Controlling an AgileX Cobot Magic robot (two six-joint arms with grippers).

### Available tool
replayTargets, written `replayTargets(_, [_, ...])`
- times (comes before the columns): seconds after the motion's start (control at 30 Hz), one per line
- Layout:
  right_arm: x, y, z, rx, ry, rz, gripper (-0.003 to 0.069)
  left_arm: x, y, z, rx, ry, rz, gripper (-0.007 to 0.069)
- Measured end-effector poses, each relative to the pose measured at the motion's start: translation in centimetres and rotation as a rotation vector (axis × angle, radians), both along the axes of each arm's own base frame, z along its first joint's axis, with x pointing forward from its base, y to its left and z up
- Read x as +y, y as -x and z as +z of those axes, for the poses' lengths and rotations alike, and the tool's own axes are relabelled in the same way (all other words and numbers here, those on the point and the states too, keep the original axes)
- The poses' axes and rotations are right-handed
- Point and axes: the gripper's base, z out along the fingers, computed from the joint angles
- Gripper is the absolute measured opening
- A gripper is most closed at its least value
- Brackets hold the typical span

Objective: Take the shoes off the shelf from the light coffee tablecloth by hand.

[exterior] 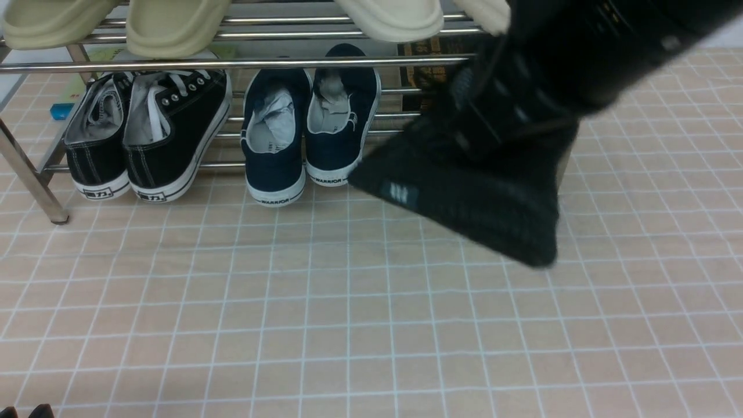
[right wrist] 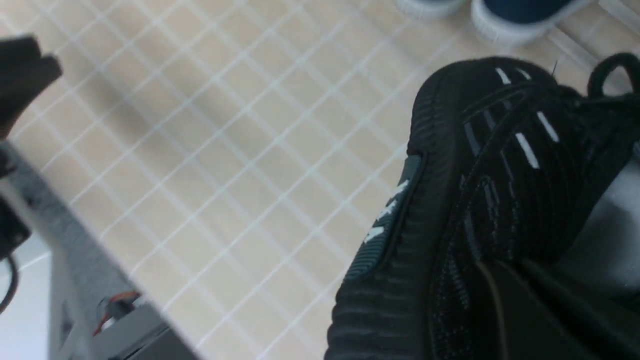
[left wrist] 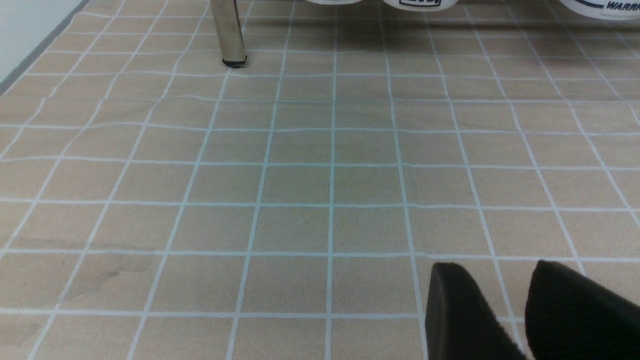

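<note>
Right jaws, pinched shut on a black shoe (exterior: 476, 203), hold it tilted before the shelf (exterior: 232, 62); so slim a grip may let it drop. Left jaws stand apart, empty.

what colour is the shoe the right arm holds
The shoe is black with white dashes; clearest in right wrist view.

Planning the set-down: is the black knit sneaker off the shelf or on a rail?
Off. The black knit sneaker hangs tilted in front of the shelf, clear of it, over the tablecloth.
</note>
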Motion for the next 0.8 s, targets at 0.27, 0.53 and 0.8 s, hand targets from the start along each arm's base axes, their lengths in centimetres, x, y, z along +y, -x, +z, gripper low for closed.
replayTargets(0.27, [2.0, 0.3, -4.9, 0.103, 0.135, -0.011, 0.0021, 0.0, 0.0, 0.0, 0.0, 0.0, 0.0, 0.0239])
replayTargets(0.53, [3.9, -2.6, -8.6, 0.043, 0.29, -0.036, 0.0021, 0.0, 0.0, 0.0, 0.0, 0.0, 0.0, 0.0239])
replayTargets(0.8, [5.5, -5.5, -11.4, -0.094, 0.378, -0.052, 0.0021, 0.0, 0.0, 0.0, 0.0, 0.0, 0.0, 0.0239])
